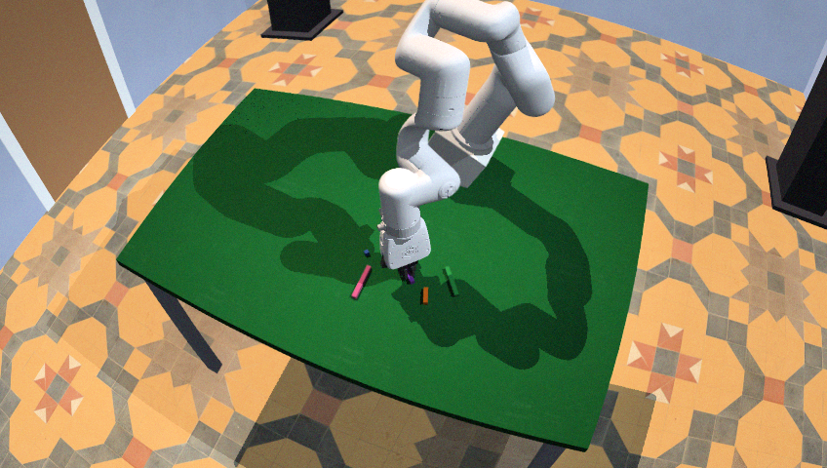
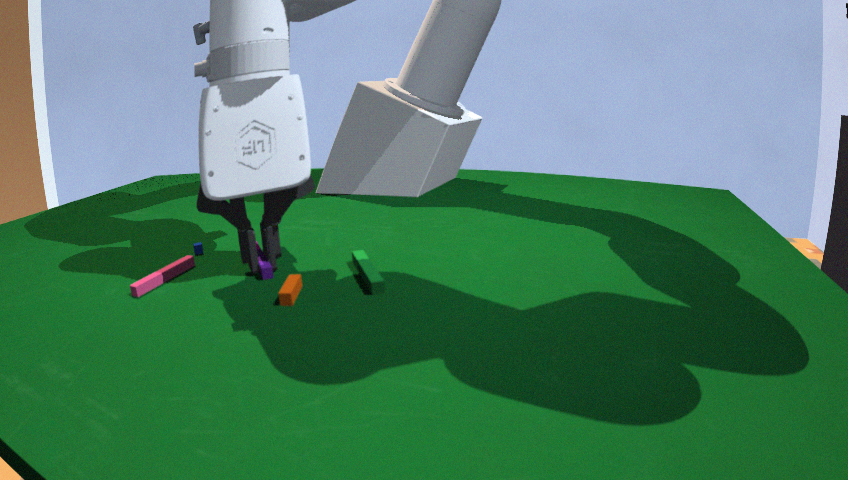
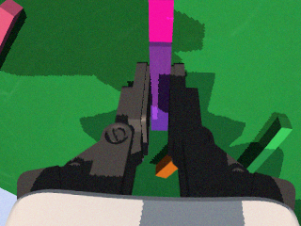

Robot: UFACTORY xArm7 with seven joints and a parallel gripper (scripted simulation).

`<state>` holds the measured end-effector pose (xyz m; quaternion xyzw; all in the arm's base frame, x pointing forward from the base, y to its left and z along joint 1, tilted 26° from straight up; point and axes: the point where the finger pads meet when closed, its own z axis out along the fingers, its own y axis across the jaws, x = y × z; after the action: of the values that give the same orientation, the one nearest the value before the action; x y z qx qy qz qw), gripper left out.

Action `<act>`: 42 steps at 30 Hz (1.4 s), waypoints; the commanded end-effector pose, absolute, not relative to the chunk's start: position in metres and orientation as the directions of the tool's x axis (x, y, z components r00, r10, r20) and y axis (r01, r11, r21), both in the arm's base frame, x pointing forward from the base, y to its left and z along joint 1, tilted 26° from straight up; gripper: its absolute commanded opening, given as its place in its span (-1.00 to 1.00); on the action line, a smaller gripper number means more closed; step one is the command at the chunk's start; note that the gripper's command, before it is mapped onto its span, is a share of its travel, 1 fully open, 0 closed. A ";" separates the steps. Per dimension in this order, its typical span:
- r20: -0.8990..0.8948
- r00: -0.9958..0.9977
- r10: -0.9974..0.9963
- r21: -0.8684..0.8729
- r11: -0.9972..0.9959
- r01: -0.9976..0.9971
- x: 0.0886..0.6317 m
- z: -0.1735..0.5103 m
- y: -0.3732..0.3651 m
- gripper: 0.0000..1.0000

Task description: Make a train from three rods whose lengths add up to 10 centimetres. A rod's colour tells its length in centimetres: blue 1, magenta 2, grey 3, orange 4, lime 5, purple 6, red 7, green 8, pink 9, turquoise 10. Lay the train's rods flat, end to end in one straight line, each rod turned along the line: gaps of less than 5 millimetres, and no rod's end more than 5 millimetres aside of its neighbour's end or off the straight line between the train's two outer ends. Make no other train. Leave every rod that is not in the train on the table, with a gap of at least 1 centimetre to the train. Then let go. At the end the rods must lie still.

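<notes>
My gripper (image 1: pixel 408 274) (image 2: pixel 263 267) (image 3: pixel 160 83) is shut on the purple rod (image 1: pixel 410 279) (image 2: pixel 266 271) (image 3: pixel 160 58), which lies level between the fingertips, at or very close to the table. A magenta rod (image 3: pixel 161 21) lies in line beyond the purple rod's far end in the wrist view; the ends appear to meet. Its far end is cut off there, and the gripper mostly hides it in the top and exterior views. The orange rod (image 1: pixel 425 295) (image 2: pixel 290 289) (image 3: pixel 166 168) lies apart, on the near side of the purple rod in the top and exterior views.
A pink rod (image 1: pixel 361 283) (image 2: pixel 162 277) (image 3: pixel 6 21) lies left of the gripper, with a small blue rod (image 1: pixel 367 253) (image 2: pixel 198 249) behind it. A green rod (image 1: pixel 451 281) (image 2: pixel 367 272) (image 3: pixel 270 143) lies to the right. The arm's shadows cross the green table (image 1: pixel 260 307) (image 2: pixel 178 386).
</notes>
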<state>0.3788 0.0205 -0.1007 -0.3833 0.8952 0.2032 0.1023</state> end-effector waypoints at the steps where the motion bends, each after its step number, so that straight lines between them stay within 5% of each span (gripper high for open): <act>1: -0.339 -0.685 -0.644 0.283 0.625 -0.727 0.380 -0.100 0.019 -0.92; 12: -0.339 -0.685 -0.644 0.283 0.625 -0.727 0.380 -0.100 0.019 -0.92; 27: -0.339 -0.685 -0.644 0.283 0.625 -0.727 0.380 -0.100 0.019 -0.51; 42: -0.339 -0.685 -0.644 0.283 0.625 -0.727 0.380 -0.097 0.018 -0.51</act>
<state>0.3786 0.0205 -0.1003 -0.3833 0.8951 0.2034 0.1022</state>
